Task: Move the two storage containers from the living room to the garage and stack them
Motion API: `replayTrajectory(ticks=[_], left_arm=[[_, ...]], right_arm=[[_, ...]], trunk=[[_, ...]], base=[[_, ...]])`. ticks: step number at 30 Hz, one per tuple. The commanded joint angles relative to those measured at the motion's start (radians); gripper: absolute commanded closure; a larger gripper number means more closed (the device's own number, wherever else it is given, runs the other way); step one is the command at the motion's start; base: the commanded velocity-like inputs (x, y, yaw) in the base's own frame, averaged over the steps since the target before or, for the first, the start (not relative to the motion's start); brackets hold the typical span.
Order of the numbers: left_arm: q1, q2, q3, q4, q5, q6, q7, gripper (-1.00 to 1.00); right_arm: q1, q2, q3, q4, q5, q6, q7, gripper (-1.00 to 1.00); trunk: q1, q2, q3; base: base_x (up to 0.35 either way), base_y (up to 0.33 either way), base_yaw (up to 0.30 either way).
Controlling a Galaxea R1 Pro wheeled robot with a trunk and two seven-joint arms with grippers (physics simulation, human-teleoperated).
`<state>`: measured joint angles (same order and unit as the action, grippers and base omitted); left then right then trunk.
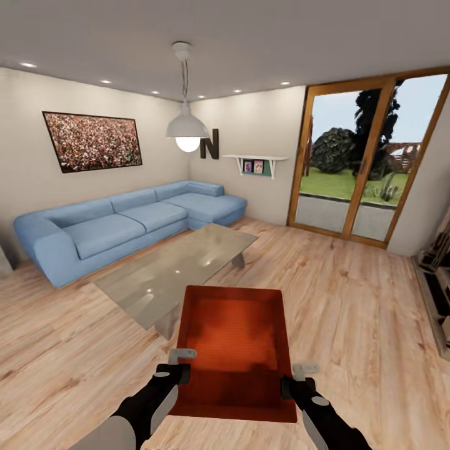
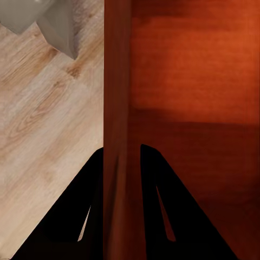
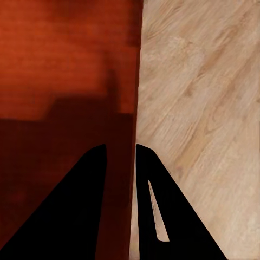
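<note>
Storage container held over the wood floor
Left gripper and right gripper each clamp a side wall — seemingly firmly — grey table just beyond.

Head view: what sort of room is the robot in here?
A living room, by the look of it: a blue L-shaped sofa along the wall, a low grey table on a light wood-plank floor, and wood-framed glass doors onto a garden.
</note>
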<state>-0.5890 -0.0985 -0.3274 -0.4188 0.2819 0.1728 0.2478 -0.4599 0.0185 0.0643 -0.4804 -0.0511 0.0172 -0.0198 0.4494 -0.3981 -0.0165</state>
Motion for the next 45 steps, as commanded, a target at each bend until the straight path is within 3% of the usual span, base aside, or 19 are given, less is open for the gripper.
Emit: replayTrajectory(ticks=[1, 26, 45], left_arm=[[-0.001, -0.052, -0.019, -0.006, 0.005, 0.004, -0.049, 1.00], [-0.001, -0.052, -0.020, -0.005, 0.006, 0.009, -0.054, 1.00], [-0.001, -0.050, -0.018, -0.005, 0.007, 0.006, -0.055, 1.00]], right_arm=[[0.000, 0.000, 0.000, 0.002, -0.004, 0.038, -0.003, 1.00], [0.000, 0.000, 0.002, 0.002, -0.006, 0.038, -0.003, 1.00], [0.000, 0.000, 0.002, 0.002, -0.006, 0.038, -0.003, 1.00]], trunk=[[0.001, -0.002, -0.001], [0.001, -0.002, 0.010], [0.001, -0.002, 0.010]], base=[[0.000, 0.111, 0.293], [0.002, 0.275, 0.293], [0.121, 0.325, 0.293]])
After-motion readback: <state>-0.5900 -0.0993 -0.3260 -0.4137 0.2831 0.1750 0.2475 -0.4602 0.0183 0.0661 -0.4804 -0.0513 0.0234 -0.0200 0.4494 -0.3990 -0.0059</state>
